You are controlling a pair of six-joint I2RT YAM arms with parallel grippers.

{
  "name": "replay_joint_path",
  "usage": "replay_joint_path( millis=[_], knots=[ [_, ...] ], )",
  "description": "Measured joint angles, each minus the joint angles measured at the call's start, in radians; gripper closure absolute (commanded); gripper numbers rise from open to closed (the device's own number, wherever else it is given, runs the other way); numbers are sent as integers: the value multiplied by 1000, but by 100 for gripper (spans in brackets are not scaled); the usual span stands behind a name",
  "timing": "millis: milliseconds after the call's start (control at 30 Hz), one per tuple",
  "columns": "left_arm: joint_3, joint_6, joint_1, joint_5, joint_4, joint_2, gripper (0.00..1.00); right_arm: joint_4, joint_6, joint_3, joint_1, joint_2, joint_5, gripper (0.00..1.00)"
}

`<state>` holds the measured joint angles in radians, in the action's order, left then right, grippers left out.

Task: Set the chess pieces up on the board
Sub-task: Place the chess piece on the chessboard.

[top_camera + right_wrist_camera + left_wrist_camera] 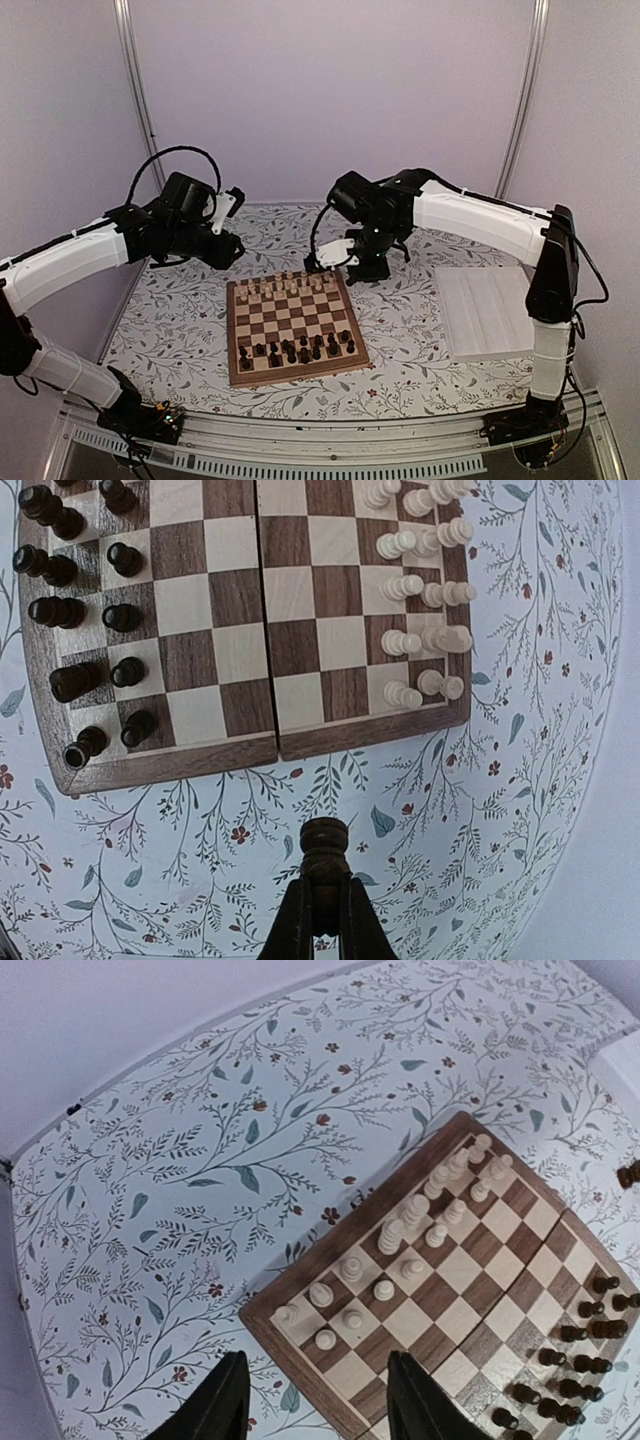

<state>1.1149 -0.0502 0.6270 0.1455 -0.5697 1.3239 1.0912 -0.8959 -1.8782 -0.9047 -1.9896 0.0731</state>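
Observation:
The board point(290, 320) lies in the middle of the table. Dark chess pieces point(300, 350) fill its near rows and cream ones point(290, 287) the far rows. My right gripper point(325, 910) is shut on one dark chess piece point(325, 852) and holds it above the floral cloth, just off the board's edge point(270, 748). In the top view that gripper point(322, 264) hangs by the board's far right corner. My left gripper point(315, 1405) is open and holds nothing. It is above the board's far left corner point(300, 1355), close to the cream pieces point(350, 1295).
A white compartment tray point(488, 310) rests on the cloth to the right of the board. The metal rail of the table point(320, 440) runs along the near edge. The cage posts point(135, 90) stand at the back corners.

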Motion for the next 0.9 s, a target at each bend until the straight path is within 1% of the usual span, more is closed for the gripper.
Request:
replay_joint_path(
  millis=[100,200,333,467,633,700,833,900],
  knots=[
    [-69,0,-77,-35,88,-45,50,35,-30,-70,-34,-75,29,100],
    [-119,-1,-116,-64,137,-86,50,71,-53,-134,-66,-139,31,100],
    [-129,-2,-121,-95,172,-99,50,92,-72,-178,-96,-194,29,100],
    [-129,-5,-121,-123,189,-100,53,114,-78,-238,-117,-263,26,100],
    [-129,-6,-121,-171,192,-99,54,113,-78,-256,-128,-320,26,100],
    [-129,-6,-121,-182,192,-99,55,114,-77,-256,-129,-335,26,95],
    [-129,-6,-121,-197,192,-99,55,113,-74,-256,-129,-344,26,77],
    [-129,-5,-121,-200,192,-98,55,112,-65,-256,-129,-344,26,71]
  ],
)
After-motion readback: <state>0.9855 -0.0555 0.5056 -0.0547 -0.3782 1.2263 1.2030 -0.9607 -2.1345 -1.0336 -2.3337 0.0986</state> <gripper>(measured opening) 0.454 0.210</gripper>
